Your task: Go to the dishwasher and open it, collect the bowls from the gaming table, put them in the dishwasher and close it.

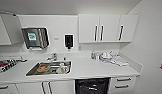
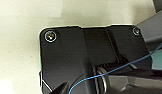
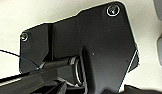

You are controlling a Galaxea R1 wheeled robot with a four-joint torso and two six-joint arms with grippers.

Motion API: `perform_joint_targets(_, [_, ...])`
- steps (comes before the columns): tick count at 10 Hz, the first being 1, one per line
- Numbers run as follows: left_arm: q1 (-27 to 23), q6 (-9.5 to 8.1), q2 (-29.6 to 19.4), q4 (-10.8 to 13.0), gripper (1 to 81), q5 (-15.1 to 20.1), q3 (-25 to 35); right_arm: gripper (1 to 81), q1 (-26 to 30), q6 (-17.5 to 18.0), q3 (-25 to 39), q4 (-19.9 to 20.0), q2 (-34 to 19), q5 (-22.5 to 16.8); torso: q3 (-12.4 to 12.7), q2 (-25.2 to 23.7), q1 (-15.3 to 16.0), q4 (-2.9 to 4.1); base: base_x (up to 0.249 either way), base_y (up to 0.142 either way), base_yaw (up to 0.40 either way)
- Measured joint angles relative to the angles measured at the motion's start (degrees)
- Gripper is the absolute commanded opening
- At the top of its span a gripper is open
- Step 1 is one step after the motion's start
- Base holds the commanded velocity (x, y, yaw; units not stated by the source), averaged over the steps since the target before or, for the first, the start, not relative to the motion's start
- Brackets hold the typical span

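Observation:
The dishwasher [image 1: 92,86] sits under the white counter, right of the sink cupboard. Its front shows as a dark door with reflections on it, so it stands shut. In the sink lies an orange round thing [image 1: 42,67]; I cannot tell whether it is one of the bowls. The gaming table is out of view. In both wrist views the robot's own dark plate hangs over a pale floor.
A steel sink [image 1: 34,72] with a tap and some dishes is set in the counter [image 1: 97,70]. White drawers [image 1: 123,83] flank the dishwasher on the right. Small items stand at the counter's back right [image 1: 107,57]. Wall cupboards [image 1: 107,28] hang above, and a wall closes the right side.

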Motion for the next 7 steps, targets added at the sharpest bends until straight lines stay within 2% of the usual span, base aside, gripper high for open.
perform_joint_targets(7, [-0.13, 0.02, 0.2, 0.0, 81.1, 0.0, -0.74, 81.1, 0.63, 0.02, -0.11, 0.35, 0.12, 0.13, 0.0, 0.02, 0.0, 0.0, 0.0, 0.0, 0.364])
